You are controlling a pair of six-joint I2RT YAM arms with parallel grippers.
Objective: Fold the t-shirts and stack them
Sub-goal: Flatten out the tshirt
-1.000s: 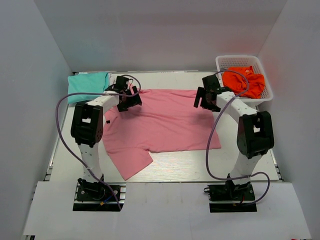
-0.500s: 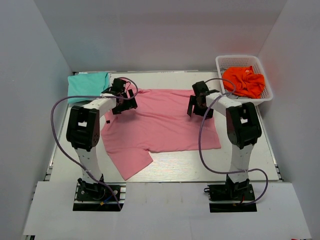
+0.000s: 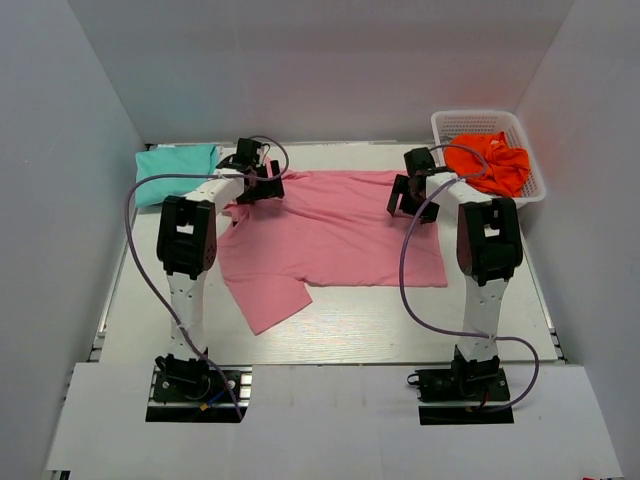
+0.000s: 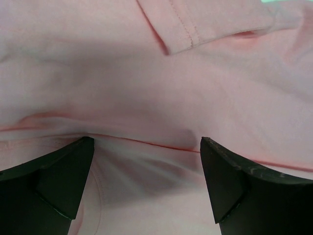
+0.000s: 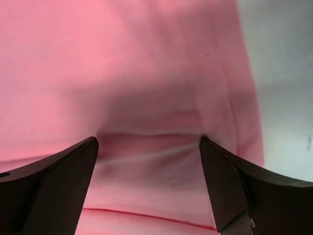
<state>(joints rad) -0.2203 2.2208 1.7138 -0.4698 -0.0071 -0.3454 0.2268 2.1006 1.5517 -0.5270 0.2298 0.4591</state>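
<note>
White table (image 3: 330,325): you see the pink t-shirt (image 3: 330,235) spread flat at centre, the teal t-shirt (image 3: 175,160) folded at far left. Within the last 1 s both arms pushed the pink t-shirt a little towards the back. Your left gripper (image 3: 257,184) and right gripper (image 3: 413,198) sit over that cloth, jaws wide, gripping nothing. Judgement: fold 1 of shirt 2 is about to start.
</note>
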